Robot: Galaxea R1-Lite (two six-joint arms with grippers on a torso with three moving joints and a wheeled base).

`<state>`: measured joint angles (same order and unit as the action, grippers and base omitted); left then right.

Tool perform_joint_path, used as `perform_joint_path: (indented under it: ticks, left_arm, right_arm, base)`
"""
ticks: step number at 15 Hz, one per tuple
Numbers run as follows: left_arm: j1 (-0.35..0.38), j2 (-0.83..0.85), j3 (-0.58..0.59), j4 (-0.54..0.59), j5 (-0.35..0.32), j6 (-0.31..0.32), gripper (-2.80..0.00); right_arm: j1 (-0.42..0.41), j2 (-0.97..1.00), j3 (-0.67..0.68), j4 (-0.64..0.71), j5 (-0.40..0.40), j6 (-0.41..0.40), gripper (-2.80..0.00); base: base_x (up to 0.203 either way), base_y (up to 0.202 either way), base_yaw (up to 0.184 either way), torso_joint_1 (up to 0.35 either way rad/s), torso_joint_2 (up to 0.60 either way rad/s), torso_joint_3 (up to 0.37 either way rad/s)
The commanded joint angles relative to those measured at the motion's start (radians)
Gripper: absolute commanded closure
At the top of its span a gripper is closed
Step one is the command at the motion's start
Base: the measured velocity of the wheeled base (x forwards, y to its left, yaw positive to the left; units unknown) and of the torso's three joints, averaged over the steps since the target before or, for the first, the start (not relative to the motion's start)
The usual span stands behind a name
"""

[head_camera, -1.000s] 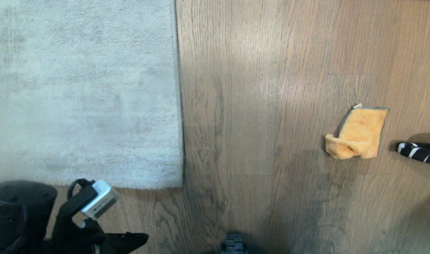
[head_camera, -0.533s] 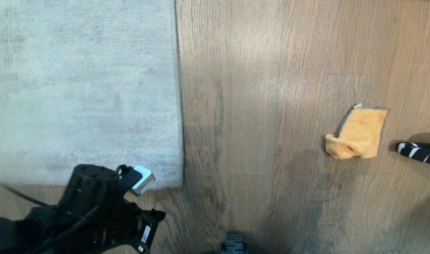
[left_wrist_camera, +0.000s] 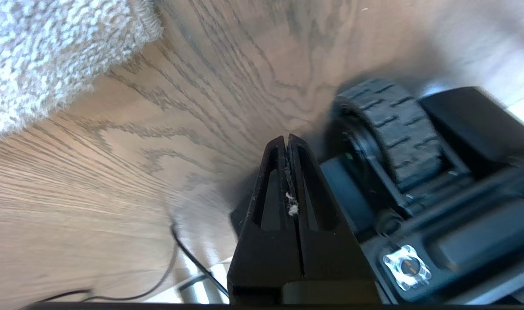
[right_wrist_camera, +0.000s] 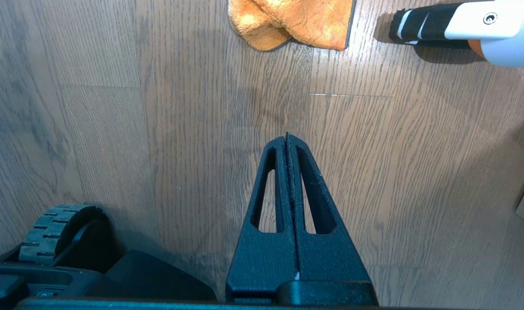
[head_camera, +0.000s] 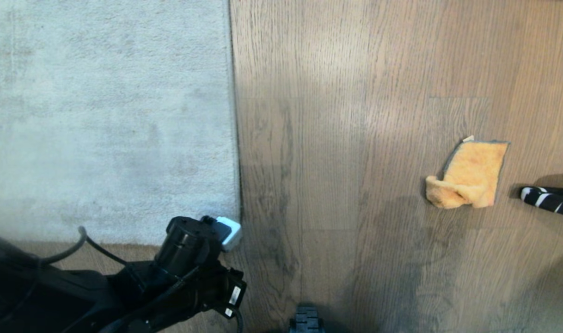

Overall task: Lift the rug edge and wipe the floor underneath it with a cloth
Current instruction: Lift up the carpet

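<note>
The pale grey rug [head_camera: 106, 115] lies flat at the left, its long rug edge [head_camera: 235, 138] running straight along the brown wood floor [head_camera: 332, 138]. My left arm [head_camera: 189, 249] is low over the rug's near right corner. In the left wrist view the left gripper [left_wrist_camera: 286, 140] is shut and empty, hanging above bare floor, with the rug corner [left_wrist_camera: 51, 56] off to one side. The orange cloth [head_camera: 468, 173] lies crumpled on the floor at the right. My right gripper [right_wrist_camera: 286, 137] is shut and empty over bare planks, with the cloth [right_wrist_camera: 296, 21] ahead of it.
A white handle with a black-and-white striped tip [head_camera: 549, 200] lies on the floor just right of the cloth, also seen in the right wrist view [right_wrist_camera: 460, 21]. The base's wheels [left_wrist_camera: 386, 129] [right_wrist_camera: 55, 232] stand close to both grippers. A thin cable [left_wrist_camera: 176, 258] trails on the floor.
My left arm has swung to the right along the rug's near border and now reaches its near right corner. The rug, the cloth and the right gripper have not moved.
</note>
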<state>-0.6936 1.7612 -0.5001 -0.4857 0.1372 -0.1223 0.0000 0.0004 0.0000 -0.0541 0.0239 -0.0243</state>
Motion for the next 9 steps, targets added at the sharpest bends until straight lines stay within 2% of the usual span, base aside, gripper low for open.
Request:
perform_joint_path:
  ticks: [1,3,4,7,9]
  left_arm:
    - [-0.041,0.059,-0.013,-0.005,0.059,0.000,0.00]
    - [-0.052,0.071,-0.016,0.000,0.094,0.003,0.00]
    - [-0.052,0.073,-0.020,0.004,0.096,0.003,-2.80]
    - [-0.052,0.103,-0.043,-0.002,0.128,0.019,-2.80]
    - [-0.049,0.129,-0.058,-0.005,0.185,0.068,-2.80]
  right_arm:
    - [0.000,0.000,0.000,-0.001,0.001,0.000,0.00]
    - [0.000,0.000,0.000,-0.001,0.001,0.000,0.00]
    - [0.000,0.000,0.000,-0.001,0.001,0.000,0.00]
    - [0.000,0.000,0.000,-0.001,0.001,0.000,0.00]
    - [0.000,0.000,0.000,-0.001,0.001,0.000,0.00]
  base:
    - [0.000,0.000,0.000,0.000,0.00,0.000]
    - [0.000,0.000,0.000,0.000,0.00,0.000]
    - [0.000,0.000,0.000,0.000,0.00,0.000]
    - [0.000,0.000,0.000,0.000,0.00,0.000]
    - [0.000,0.000,0.000,0.000,0.00,0.000]
